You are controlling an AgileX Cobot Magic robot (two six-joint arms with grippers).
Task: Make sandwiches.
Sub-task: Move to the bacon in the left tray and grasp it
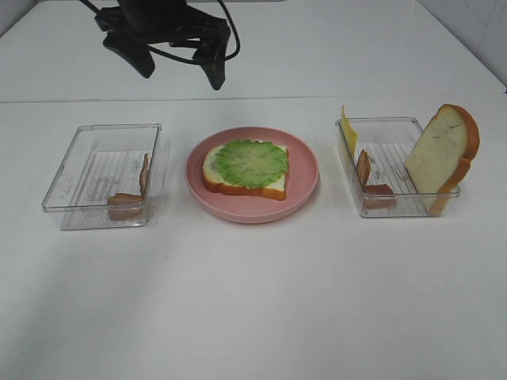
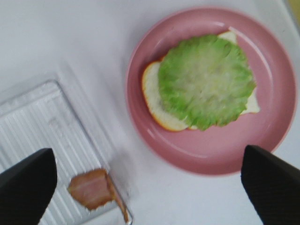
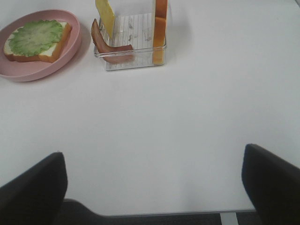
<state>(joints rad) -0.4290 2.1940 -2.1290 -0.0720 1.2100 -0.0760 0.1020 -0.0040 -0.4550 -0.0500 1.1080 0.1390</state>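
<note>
A white tabletop (image 1: 253, 309) is seen carrying everything. The black left end effector (image 2: 149, 186) is held above it, over the gap between the left box and the plate, with its jaws spread wide and nothing between them. The black right end effector (image 3: 152, 187) is likewise released and empty, and is held over bare tabletop well apart from the right box. Two clear rectangular plastic boxes are placed on either side of a round pink plate (image 1: 307, 180): the left box (image 1: 91, 166) and the right box (image 1: 390, 152). The toy sandwich (image 1: 242, 184) is found on the plate, part-built: a single white bread slice with orange-brown crust is laid flat and is covered by a round green lettuce leaf (image 1: 251, 162). A second white bread slice (image 1: 440, 149) is propped on edge in the right box, leaned against the wall farther from the plate and rising above the rim. A yellow cheese slice (image 1: 348, 133) is stood against the opposite wall of that box. Brown bacon strips (image 1: 365, 168) are seen below the cheese in the right box, and further bacon strips (image 1: 127, 198) are seen in the near corner of the left box, on the plate's side.
</note>
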